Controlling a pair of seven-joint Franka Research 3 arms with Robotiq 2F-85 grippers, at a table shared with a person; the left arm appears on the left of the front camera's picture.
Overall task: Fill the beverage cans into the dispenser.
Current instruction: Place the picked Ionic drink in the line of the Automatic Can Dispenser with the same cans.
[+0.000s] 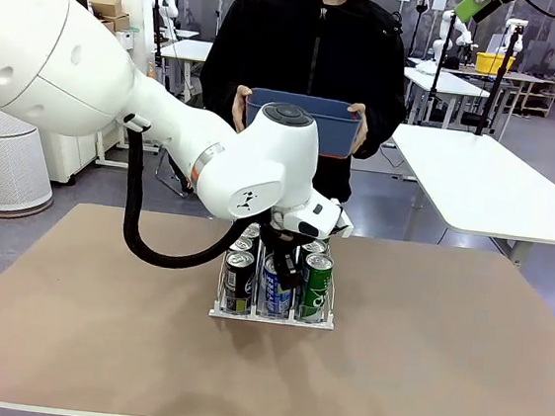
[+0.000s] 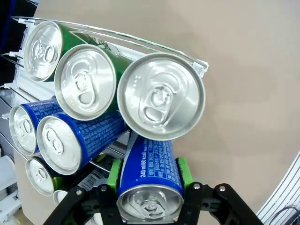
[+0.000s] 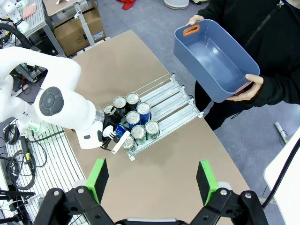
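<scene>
You can read "240 ml(60 kcal)" in white down the side of the blue can (image 2: pixel 150 173) that the left gripper (image 2: pixel 149 180) pinches between its green pads (image 2: pixel 114 174); the finer print on it and on the other blue cans is too small to make out. The front view gives you three front cans in the dispenser (image 1: pixel 271 315): a black and silver one (image 1: pixel 238 281), a blue one (image 1: pixel 276 289), a green one (image 1: pixel 317 280) with white lettering you cannot read at that size. From the left wrist you count three green cans (image 2: pixel 86 82) in one lane and two blue cans (image 2: pixel 63 143) beside them, tops toward the camera, plus smaller tops at the lower left whose colours are unclear. The right wrist view shows about seven silver tops clustered at the robot-side end of the rack, the held can among them, with the far end of the lanes bare wire. The dispenser sits midway across the table (image 1: pixel 440 364), its far end at the far edge, with open brown surface on both sides and toward the near edge. The right gripper (image 3: pixel 152 180) hangs high above the table, jaws spread wide, gripping nothing. A person at the far edge holds one blue tub (image 3: pixel 213 58) in both hands, off the table.
</scene>
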